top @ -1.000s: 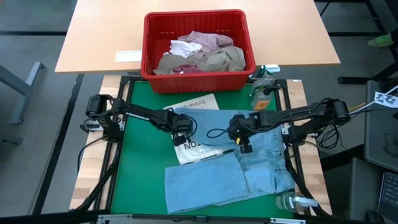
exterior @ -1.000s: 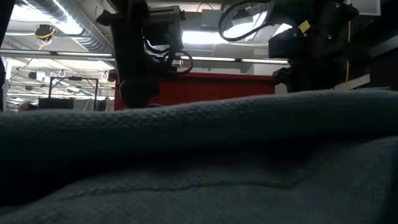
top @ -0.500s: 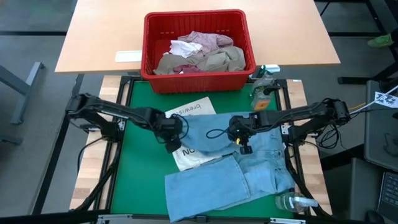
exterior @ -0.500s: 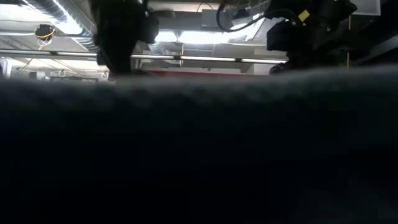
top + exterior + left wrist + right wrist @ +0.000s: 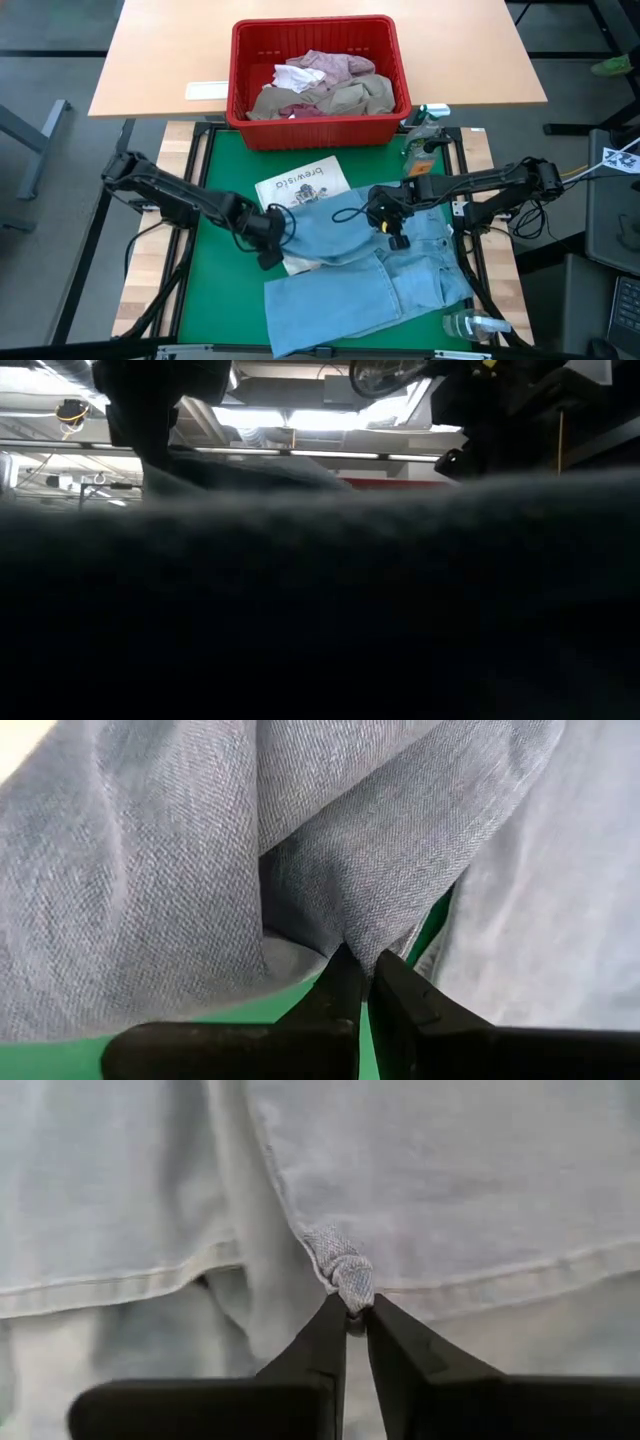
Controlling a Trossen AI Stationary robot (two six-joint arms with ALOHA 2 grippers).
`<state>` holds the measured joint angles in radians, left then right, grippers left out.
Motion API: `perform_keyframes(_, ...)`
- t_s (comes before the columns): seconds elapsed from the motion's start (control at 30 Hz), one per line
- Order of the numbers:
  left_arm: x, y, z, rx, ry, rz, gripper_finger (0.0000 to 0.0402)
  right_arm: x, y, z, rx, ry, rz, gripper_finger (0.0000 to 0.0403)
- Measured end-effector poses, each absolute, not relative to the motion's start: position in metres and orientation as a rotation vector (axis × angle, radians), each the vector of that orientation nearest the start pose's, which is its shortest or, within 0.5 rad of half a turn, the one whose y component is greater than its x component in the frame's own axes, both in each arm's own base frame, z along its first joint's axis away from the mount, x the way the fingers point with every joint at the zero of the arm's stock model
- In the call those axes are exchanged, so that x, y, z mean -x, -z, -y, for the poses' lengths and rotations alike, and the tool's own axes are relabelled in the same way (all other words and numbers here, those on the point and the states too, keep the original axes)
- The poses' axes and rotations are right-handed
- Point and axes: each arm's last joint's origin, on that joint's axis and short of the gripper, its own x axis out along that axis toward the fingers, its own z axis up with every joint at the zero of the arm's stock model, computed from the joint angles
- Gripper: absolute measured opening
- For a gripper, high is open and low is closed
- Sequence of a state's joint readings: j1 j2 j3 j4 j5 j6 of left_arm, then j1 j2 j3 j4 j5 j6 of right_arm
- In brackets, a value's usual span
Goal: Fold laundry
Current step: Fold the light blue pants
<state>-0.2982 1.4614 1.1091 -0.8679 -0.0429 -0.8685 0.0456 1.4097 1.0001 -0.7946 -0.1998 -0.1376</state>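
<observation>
Light blue denim jeans point(image 5: 370, 275) lie spread over the green mat point(image 5: 215, 200). Part of them covers a white sheet printed "brewista" point(image 5: 300, 183). My left gripper point(image 5: 268, 247) is shut on the jeans at their left edge, and my right gripper point(image 5: 393, 228) is shut on them near the middle. More laundry point(image 5: 320, 85), pink, white and tan, is piled in the red basket point(image 5: 240, 80) on the wooden table beyond the mat. In the low view, dark cloth point(image 5: 320, 610) fills about the lower two thirds of the picture. My left gripper pinches a raised fold of denim point(image 5: 350, 935) between its two fingertips, coming steeply from above. The cloth rises to the fingers in a peak, clear of the mat there, and the denim between my two grippers is also held up. My right gripper pinches a small bunched knot of denim at a stitched seam point(image 5: 348, 1280) between its fingertips, slanting down from above. The cloth around it is lifted off the layers beneath.
One spray bottle point(image 5: 425, 125) stands at the mat's far right corner and another point(image 5: 470, 325) lies at the near right. A white label point(image 5: 205, 90) lies on the wooden table left of the basket. Bare green mat shows on the left.
My left gripper has gone toward the table's left and near edges and risen, staying shut. It has drawn the jeans' left edge with it, so more of the white sheet's far end now shows. The right part of the jeans has stayed put.
</observation>
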Motion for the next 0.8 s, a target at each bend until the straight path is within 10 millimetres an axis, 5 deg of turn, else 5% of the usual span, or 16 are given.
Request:
perform_keyframes(0.33,-0.273,-0.216,0.104,0.461,-0.308,-1.288,0.0003,-0.260,-0.232,-0.019,-0.029,-0.317,-1.181,0.0056)
perform_keyframes(0.63,-0.278,-0.209,0.114,0.467,-0.288,-1.280,0.0007,-0.262,-0.232,-0.017,-0.037,-0.237,-1.179,0.0151)
perform_keyframes(0.8,-0.280,-0.210,0.114,0.484,-0.277,-1.259,0.0045,-0.268,-0.235,-0.018,-0.033,-0.240,-1.110,0.0176)
